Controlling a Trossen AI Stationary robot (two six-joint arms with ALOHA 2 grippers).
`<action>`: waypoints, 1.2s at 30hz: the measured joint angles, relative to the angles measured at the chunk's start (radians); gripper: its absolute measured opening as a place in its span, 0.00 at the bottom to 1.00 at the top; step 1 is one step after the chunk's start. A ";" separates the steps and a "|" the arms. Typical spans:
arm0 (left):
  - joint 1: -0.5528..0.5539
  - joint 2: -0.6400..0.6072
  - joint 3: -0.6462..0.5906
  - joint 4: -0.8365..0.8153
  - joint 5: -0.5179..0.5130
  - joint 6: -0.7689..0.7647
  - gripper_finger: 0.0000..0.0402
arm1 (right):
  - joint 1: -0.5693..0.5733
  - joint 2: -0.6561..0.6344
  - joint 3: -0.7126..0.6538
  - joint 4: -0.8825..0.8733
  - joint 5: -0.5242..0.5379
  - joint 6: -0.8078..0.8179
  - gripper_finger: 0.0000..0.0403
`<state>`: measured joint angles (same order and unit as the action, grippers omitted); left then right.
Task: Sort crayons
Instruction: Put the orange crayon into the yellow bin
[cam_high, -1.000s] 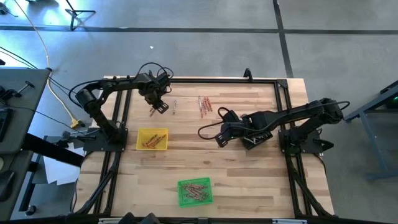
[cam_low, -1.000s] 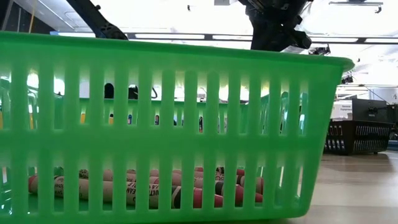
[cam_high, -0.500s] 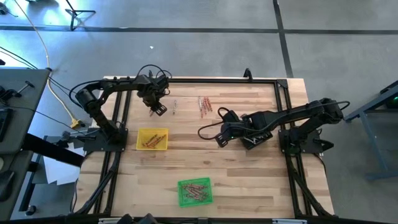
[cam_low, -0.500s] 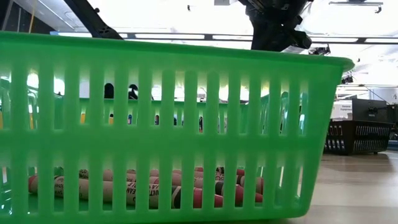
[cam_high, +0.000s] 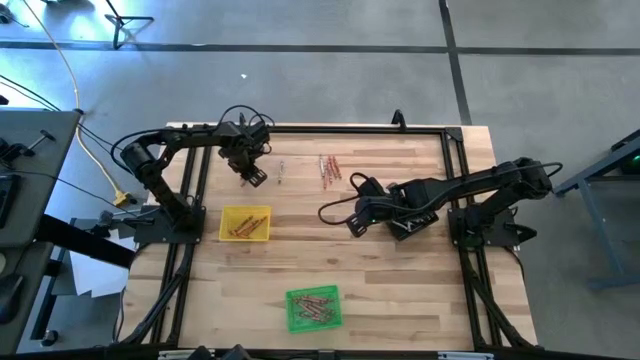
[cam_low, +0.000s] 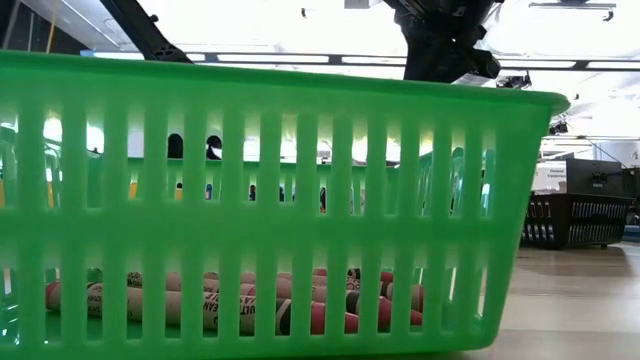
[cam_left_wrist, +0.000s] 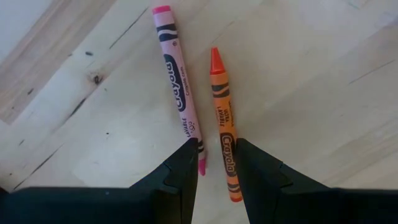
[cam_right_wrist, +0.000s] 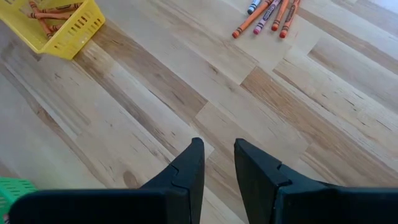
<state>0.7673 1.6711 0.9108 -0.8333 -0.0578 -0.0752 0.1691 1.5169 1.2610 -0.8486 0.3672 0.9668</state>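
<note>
Two crayons lie side by side on the wood under my left gripper (cam_left_wrist: 217, 158): a pink one (cam_left_wrist: 177, 87) and an orange one (cam_left_wrist: 222, 118). The gripper (cam_high: 256, 177) points down at the far left and is open. Its fingers stand on either side of the orange crayon's blunt end (cam_left_wrist: 229, 171); whether they touch it, I cannot tell. A loose group of crayons (cam_high: 328, 168) lies farther right. My right gripper (cam_high: 352, 225) hangs open over bare wood (cam_right_wrist: 219, 155) mid-table.
A yellow tray (cam_high: 245, 222) with orange crayons sits near the left arm's base. A green tray (cam_high: 313, 307) of brownish and reddish crayons (cam_low: 250, 305) stands at the near edge and fills the low view. A dark basket (cam_low: 575, 220) shows at the right of the low view.
</note>
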 joint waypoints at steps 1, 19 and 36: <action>0.000 0.000 0.000 0.000 0.000 -0.002 0.23 | 0.000 0.000 0.000 0.000 0.000 0.000 0.21; -0.058 0.000 0.017 0.024 -0.056 -0.026 0.23 | 0.000 0.000 0.000 0.000 0.000 0.000 0.21; 0.028 0.003 0.017 0.066 -0.117 -0.045 0.23 | 0.000 0.000 0.000 0.000 0.000 0.020 0.21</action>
<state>0.7949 1.6737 0.9279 -0.7674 -0.1753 -0.1207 0.1689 1.5169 1.2610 -0.8482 0.3672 0.9864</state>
